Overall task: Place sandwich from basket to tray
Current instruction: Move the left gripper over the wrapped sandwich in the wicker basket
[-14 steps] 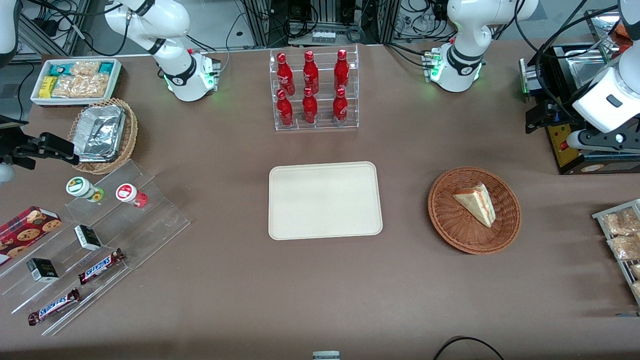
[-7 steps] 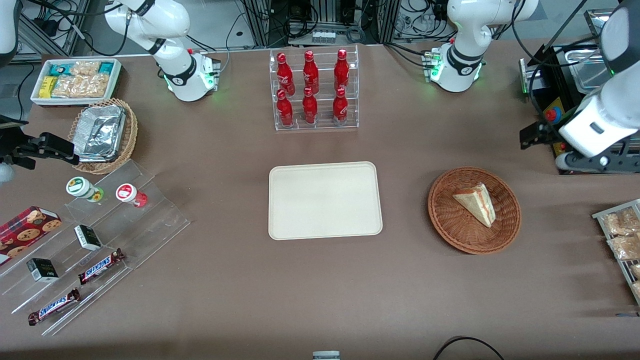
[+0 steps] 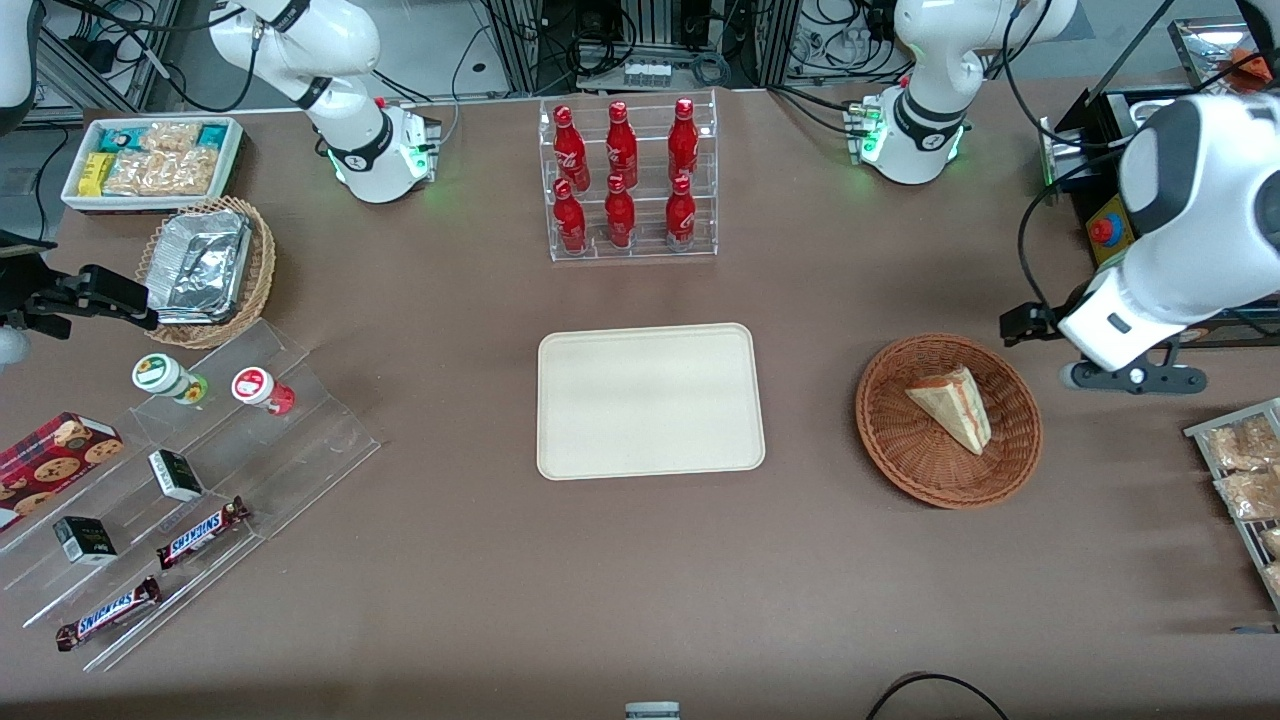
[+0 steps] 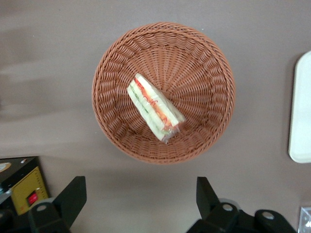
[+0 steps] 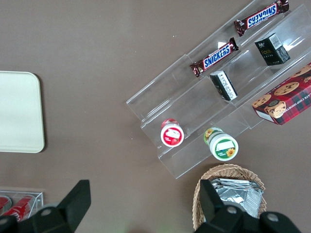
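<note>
The sandwich [image 3: 951, 405], a pale wedge with red, orange and green filling, lies in the reddish-brown wicker basket [image 3: 890, 440]. Both show in the left wrist view, the sandwich [image 4: 154, 107] in the basket [image 4: 204, 63]. The cream tray [image 3: 650, 400] lies flat beside the basket, toward the parked arm's end; its edge shows in the left wrist view [image 4: 301, 111]. My left gripper [image 3: 1022, 323] hangs in the air by the basket's rim, on the working arm's side, above table height. It is open and empty [image 4: 140, 199], its fingers [image 4: 73, 193] spread wide over bare table just outside the basket.
A clear rack of red bottles [image 3: 625, 180] stands farther from the front camera than the tray. A black and yellow box [image 3: 1120, 260] and a rack of snack packets [image 3: 1245, 470] sit at the working arm's end. Acrylic shelves with snacks [image 3: 180, 470] lie at the parked arm's end.
The left arm has swung from the box at the table's end toward the basket, nearer the front camera. The sandwich, basket and tray have not moved.
</note>
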Tool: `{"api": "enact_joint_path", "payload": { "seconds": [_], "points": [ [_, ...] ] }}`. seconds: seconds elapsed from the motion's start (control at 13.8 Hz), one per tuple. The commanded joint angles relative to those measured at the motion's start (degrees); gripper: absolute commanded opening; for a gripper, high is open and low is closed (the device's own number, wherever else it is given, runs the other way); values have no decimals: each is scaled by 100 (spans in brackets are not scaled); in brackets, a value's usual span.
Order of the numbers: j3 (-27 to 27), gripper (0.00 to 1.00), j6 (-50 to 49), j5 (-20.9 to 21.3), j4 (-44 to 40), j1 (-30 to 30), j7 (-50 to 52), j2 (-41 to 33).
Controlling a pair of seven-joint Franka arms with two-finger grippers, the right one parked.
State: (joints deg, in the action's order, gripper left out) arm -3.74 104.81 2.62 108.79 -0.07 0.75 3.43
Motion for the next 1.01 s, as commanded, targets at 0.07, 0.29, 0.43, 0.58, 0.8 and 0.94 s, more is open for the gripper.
{"api": "enact_joint_path", "payload": {
  "seconds": [0.07, 0.29, 0.43, 0.58, 0.8, 0.94],
  "points": [
    [-22, 100, 846, 81, 712, 51, 433, -114],
    [-22, 100, 1067, 72, 863, 51, 1634, -80],
    [-30, 100, 1094, 81, 810, -10, 2566, 104],
    [-31, 100, 1269, 81, 871, -11, 3016, 140],
    [-31, 100, 1699, 81, 1064, -11, 3931, 228],
    [-31, 100, 2059, 72, 1345, -2, 4073, 193]
  ]
}}
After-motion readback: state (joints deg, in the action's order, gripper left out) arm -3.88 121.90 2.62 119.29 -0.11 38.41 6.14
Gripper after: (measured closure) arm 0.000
